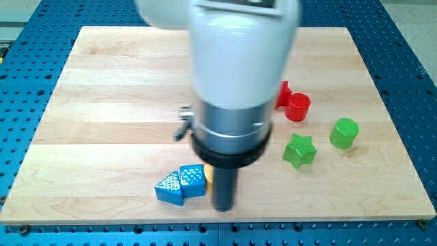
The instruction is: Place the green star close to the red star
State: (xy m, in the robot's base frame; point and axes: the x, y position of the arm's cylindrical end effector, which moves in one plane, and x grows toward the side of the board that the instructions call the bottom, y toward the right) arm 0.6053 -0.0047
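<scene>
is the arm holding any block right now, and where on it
Nothing is held: the arm ends in a bare rod. My tip rests beside the blue blocks.

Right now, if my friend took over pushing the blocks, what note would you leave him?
No pincer here, only my tip, down near the view's bottom, just right of the blue blocks with a bit of a yellow block beside it.
The green star sits to the tip's upper right, untouched.
A red piece peeks out from behind the arm, probably the red star, touching a red cylinder.
A green cylinder sits right of the green star.
Done: nothing visible yet; a gap remains.
Left: push the green star up toward the red piece.
</scene>
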